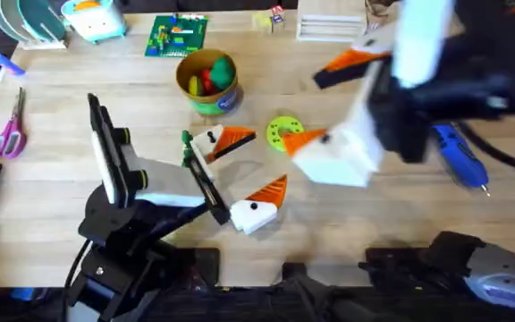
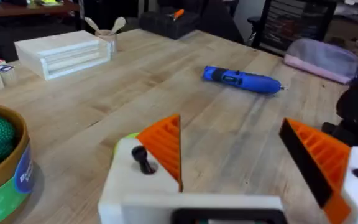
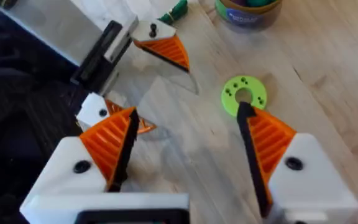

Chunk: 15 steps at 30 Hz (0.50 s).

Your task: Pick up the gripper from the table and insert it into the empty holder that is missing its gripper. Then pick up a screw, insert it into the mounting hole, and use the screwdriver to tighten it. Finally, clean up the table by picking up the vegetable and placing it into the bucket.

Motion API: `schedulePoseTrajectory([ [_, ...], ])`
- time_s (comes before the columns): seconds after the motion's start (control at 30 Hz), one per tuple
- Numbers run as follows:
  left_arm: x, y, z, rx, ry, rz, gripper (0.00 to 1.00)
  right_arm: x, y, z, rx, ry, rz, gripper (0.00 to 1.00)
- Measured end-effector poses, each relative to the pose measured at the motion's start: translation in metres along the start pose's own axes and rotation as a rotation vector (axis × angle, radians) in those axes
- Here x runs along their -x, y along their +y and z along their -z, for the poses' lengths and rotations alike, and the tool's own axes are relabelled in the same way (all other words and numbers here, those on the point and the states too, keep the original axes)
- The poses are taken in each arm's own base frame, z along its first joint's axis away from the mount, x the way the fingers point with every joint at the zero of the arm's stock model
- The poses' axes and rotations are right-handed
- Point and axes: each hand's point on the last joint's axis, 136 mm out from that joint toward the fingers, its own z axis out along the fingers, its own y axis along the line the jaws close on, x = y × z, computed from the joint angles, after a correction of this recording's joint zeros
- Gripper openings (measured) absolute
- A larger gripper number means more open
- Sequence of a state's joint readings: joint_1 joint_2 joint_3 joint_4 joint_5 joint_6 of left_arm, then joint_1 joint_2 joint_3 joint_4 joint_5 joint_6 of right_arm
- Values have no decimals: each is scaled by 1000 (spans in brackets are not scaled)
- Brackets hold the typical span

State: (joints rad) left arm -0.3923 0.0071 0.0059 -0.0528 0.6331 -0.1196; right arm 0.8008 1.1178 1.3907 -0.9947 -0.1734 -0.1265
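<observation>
The right gripper (image 3: 188,118) stands wide open and grips nothing. In its own wrist view we see two white plastic wedge-shaped finger blocks, each with an orange ribbed pad, above the broad light wooden butcher-block table (image 3: 328,56). The left gripper (image 1: 266,159) is likewise spread wide and empty, low over the table's middle; both of its white blocks carry orange pads too. We can tell the orange pieces on the grippers are all fitted pads.

In the overhead view the right arm is large and blurred, and it hides part of the table behind it.

The small round yellow bucket with a green band (image 1: 209,83) stands beyond the left gripper, with red, yellow and green shapes inside. The left wrist view cuts it off at the edge.

The thick bright-blue handled screwdriver (image 2: 241,79) lies flat, well apart from both grippers. It shows whole in the left wrist view, partly covered in the overhead.

A round bright-green disc with holes (image 3: 244,94) lies just beside one right fingertip. A small green object (image 1: 186,139) near the left gripper is too small to identify.
</observation>
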Motion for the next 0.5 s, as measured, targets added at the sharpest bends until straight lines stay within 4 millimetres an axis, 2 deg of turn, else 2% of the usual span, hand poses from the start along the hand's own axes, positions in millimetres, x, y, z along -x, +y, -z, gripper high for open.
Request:
schedulePoseTrajectory([
  [0.13, 0, 0, 0, 0, 0, 0, 992, -33, 3, 30, -1, 56, -25, 959],
  [0.23, 0, 0, 0, 0, 0, 0, 992, -49, 12, 44, 44, 78, -28, 960],
  [0.37, 0, 0, 0, 0, 0, 0, 992, -61, 24, 61, 94, 68, -16, 960],
  [0.5, 0, 0, 0, 0, 0, 0, 992, -62, 29, 76, 91, -10, 8, 961],
])
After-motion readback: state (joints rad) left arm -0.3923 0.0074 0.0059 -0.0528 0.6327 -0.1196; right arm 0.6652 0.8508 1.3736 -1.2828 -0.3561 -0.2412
